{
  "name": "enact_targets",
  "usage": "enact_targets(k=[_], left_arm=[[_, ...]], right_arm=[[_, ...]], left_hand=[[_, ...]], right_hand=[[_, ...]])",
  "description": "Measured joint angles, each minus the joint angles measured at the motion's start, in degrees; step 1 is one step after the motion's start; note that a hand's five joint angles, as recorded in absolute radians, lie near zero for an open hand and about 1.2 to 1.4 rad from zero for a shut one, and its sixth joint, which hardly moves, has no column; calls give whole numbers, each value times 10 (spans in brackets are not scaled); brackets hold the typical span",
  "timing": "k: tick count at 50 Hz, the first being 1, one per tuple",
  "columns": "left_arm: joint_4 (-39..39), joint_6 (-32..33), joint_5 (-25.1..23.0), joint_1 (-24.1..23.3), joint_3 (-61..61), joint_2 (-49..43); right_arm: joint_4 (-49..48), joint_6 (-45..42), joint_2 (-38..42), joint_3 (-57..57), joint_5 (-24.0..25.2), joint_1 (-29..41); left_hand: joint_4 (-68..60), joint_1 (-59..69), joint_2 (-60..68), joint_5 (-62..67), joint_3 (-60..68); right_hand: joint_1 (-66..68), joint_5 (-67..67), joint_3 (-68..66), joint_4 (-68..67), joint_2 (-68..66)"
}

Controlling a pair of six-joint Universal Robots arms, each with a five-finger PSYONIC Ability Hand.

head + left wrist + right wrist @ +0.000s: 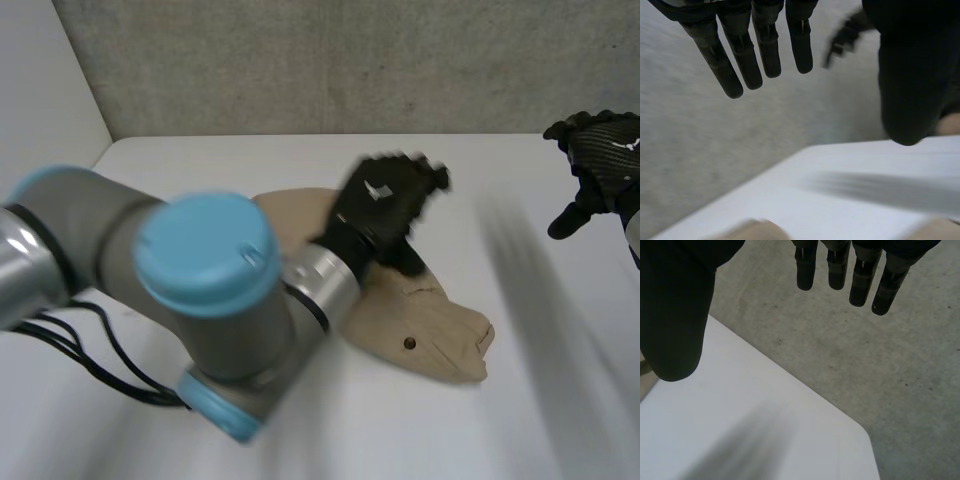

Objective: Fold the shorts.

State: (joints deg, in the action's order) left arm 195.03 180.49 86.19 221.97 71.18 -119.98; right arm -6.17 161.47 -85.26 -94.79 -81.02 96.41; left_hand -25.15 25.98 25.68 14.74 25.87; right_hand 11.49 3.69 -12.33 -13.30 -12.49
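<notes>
Head view: tan shorts (430, 325) lie mid table (200, 170). L hand (385, 205) is over their far part, R hand (600, 160) well apart by the table's right edge.
L wrist view: L hand (762, 45) has fingers straight, thumb apart, grasping nothing; shorts (752, 231) lie below.
R wrist view: R hand (675, 315) is also relaxed and empty, over a table (740, 405) corner.

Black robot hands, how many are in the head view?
2. The left hand is over the beige fabric shorts; the right hand is apart from them, above the white table's right side.
</notes>
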Motion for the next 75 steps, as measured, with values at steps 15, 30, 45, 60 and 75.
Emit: enact_targets(k=[15, 30, 45, 60, 75], left_arm=[[-33, -2, 30, 145, 35, 53], [-124, -12, 146, 162, 120, 32], [-122, -12, 143, 151, 62, -82], [-119, -6, 146, 130, -12, -157], [-106, -2, 192, 135, 25, 7]], right_arm=[[111, -2, 7, 1, 81, 51], [140, -269, 85, -45, 119, 84], [50, -338, 142, -86, 161, 80], [6, -293, 142, -85, 173, 82], [54, -58, -5, -35, 165, 79]], left_hand=[[0, 0, 0, 0, 0], [-1, 0, 0, 5, 0], [-1, 0, 0, 5, 0], [-194, 200, 202, 194, 188], [-433, 368, 423, 408, 421]], right_hand=[[0, 0, 0, 0, 0], [0, 0, 0, 0, 0], [124, 126, -155, -139, -153], [424, 513, -551, -547, -545], [424, 513, -555, -547, -545]])
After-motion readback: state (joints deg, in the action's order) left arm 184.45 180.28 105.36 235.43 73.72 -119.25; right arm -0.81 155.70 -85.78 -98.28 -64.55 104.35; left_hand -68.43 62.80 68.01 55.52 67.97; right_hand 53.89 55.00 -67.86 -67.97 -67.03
